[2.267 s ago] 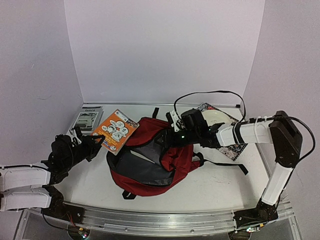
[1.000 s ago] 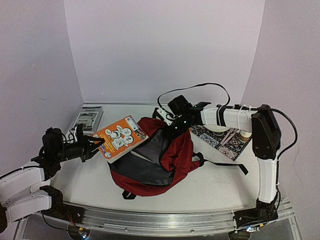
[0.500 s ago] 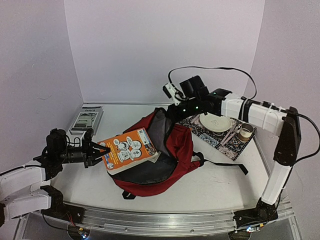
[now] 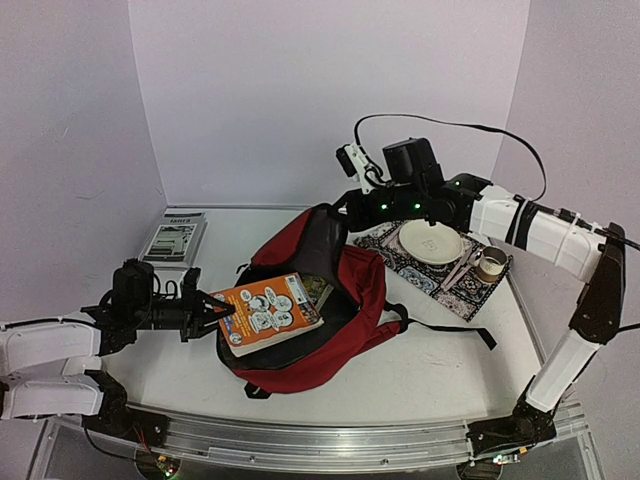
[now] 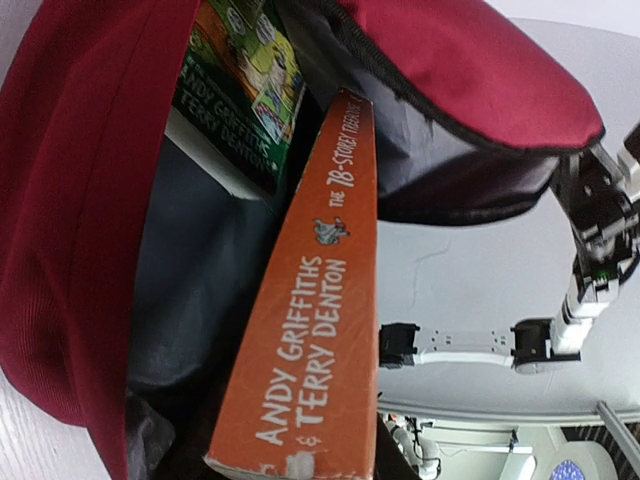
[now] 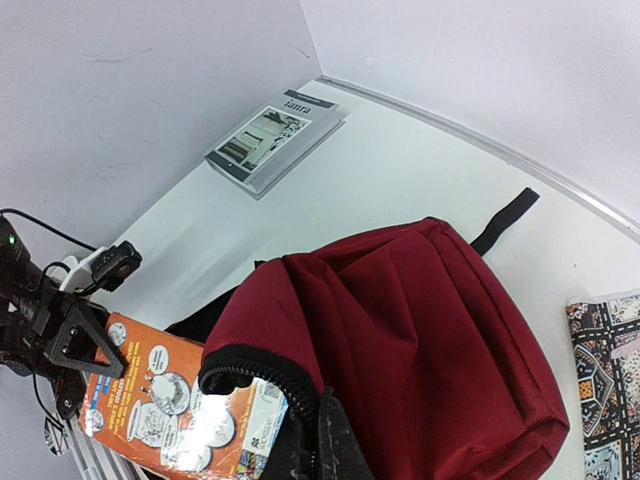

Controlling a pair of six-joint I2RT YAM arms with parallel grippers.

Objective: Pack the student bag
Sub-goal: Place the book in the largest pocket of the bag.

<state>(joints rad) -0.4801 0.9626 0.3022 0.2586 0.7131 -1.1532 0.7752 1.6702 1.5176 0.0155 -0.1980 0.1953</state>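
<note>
Sprawling across the middle of the table (image 4: 430, 370), the dark red student bag (image 4: 365, 305) has its mouth gaping toward the left arm and its top flap hoisted high. The right gripper (image 4: 347, 203) does the hoisting, fingers clenched on the black zipper rim, and the grey lining is on show. Sliding in next is the orange book (image 4: 268, 312), an Andy Griffiths and Terry Denton paperback. It sits half over the bag's lower lip, short end leading, with the left gripper (image 4: 215, 312) clamped on its outer edge. A green book (image 5: 235, 100) by the same authors already lies deeper in the pocket.

To do this well, I'd say the flap should stay lifted and taut so the rim can't sag onto the cover. The orange book wants pushing flat and straight along the lining until it lies against the green one. The risk, as I judge it, is a leading corner snagging a fabric fold, or the soft bag skidding away. Release only once the book is fully past the zipper.
</note>
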